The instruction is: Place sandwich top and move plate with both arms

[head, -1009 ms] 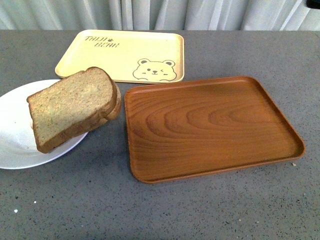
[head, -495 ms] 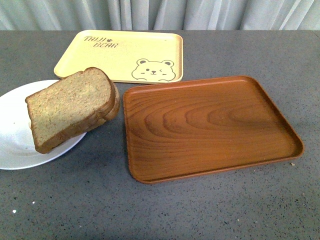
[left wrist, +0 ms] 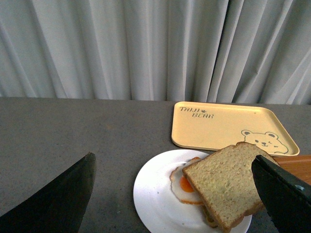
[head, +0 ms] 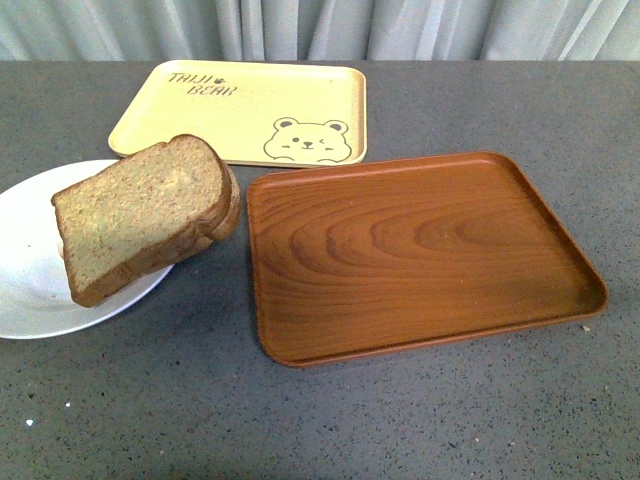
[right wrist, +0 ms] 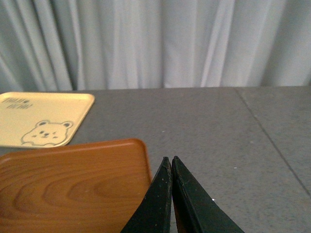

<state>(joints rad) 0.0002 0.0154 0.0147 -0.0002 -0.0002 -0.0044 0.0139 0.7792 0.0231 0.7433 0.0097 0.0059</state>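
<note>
So the sandwich top (left wrist: pixel 226 182) sits on the plate (left wrist: pixel 150 196) just ahead of my left gripper (left wrist: pixel 173 160), fingers spread wide, holding nothing; right gripper (right wrist: pixel 168 159) is pinched together, empty too.

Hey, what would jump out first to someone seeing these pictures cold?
The wholemeal bread slice, lying tilted over a fried egg on the white plate on the left, its rounded end overhanging the rim. Next, the wide wood-grain tray in the middle, with the yellow bear-print tray behind it.
</note>
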